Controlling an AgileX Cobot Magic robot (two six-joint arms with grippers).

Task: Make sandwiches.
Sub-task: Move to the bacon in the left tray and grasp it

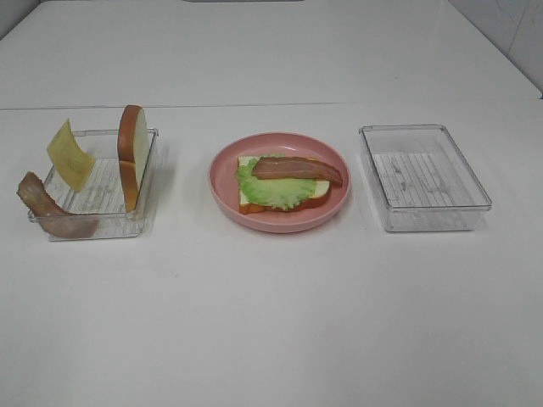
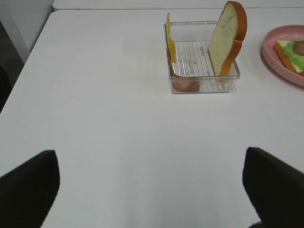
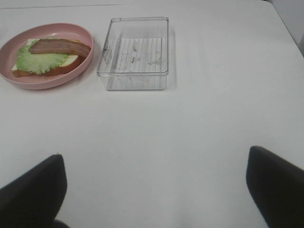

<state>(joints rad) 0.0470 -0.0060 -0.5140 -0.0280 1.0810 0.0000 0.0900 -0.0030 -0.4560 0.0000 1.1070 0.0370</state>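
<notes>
Gaping wide, left hand [image 2: 152, 190], right hand [image 3: 154, 190], both empty, touching nothing

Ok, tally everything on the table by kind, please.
Bread slices: 2
Bacon strips: 2
Lettuce leaf: 1
Cheese square: 1
Pink plate: 1
Clear trays: 2
Total: 9

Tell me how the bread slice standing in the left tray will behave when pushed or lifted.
The bread slice stands on its crust edge by a wall of the tray, so a sideways push would probably topple it. It holds its shape upright without sagging, so it is likely stiff. It looks like a toy, so it is probably light.
</notes>
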